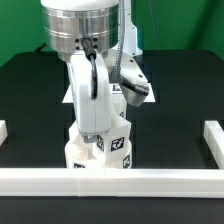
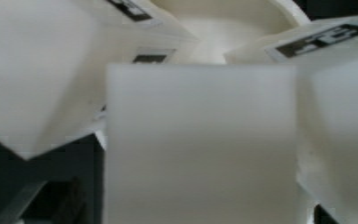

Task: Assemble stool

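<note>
As the exterior view shows, the round seat (image 1: 100, 155) is set on the black worktop (image 1: 30, 90), pushed right up against the long white rail (image 1: 110, 181) that runs along the near edge, with short side rails at both ends. That placement is judged to be deliberate: the rail braces the seat so that it cannot slide while parts are pressed or turned into its sockets. Three blocky legs stand upright out of the seat's top, and tags are seen on them. Whether they are fully seated cannot be told from here. The arm's silver wrist hangs directly above, and the gripper (image 1: 97, 72) reaches down around the upper part of one leg. The jaws stand spread wide and appear to straddle the leg without pinching it; actual contact cannot be made out. Beyond the arm, another of the tagged white legs (image 1: 135, 90) is glimpsed, mostly hidden.

From the wrist view, almost everything is filled by blurred white surfaces at very close range. A broad pale block, taken to be one leg (image 2: 202, 140), occupies the middle, with two more white legs flanking it, small black tags (image 2: 318, 42) visible on them and rounded white plastic behind. No clamping is shown. The black worktop (image 2: 34, 195) appears only in a corner.
</note>
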Controlling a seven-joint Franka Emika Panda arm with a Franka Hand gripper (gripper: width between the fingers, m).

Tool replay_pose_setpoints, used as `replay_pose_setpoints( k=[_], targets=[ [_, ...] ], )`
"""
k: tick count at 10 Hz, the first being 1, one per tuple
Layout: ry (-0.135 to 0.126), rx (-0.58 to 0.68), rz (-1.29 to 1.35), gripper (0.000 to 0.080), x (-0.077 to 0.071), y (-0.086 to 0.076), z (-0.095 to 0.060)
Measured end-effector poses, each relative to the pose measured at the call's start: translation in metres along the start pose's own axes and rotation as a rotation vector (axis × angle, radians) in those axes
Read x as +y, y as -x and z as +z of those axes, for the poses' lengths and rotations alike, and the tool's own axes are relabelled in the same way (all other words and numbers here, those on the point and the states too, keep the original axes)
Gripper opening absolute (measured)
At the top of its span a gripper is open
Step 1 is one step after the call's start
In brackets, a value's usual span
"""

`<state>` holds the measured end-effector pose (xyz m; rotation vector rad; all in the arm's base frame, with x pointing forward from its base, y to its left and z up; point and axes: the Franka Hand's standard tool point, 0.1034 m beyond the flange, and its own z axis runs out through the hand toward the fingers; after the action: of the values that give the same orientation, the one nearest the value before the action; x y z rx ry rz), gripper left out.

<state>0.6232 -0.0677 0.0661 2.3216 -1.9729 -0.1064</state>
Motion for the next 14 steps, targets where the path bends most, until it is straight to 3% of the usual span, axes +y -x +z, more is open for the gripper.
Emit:
replay_pose_setpoints(
  k=[1,2,3,4,5,10,12,14],
  targets=[
    [0.0,0.002,-0.001,0.0648,0.0001,-0.0003,0.0023],
    [-0.001,0.005,-0.001,0.0518,-0.0001,-0.0008,0.0042],
    [0.001,0.006,-0.001,0.0518,0.0004,-0.0008,0.0063],
    [0.004,0.006,-0.002,0.0378,0.0009,-0.0008,0.0079],
    [0.004,0.006,-0.004,0.0335,0.0009,-0.001,0.0079],
    [-0.007,0.011,-0.074,0.0335,-0.0029,-0.0022,0.0073],
    [-0.101,0.024,-0.057,0.0337,-0.0086,-0.0058,0.0058],
    [-0.173,0.035,-0.055,0.0338,-0.0085,-0.0069,0.0057]
  ],
)
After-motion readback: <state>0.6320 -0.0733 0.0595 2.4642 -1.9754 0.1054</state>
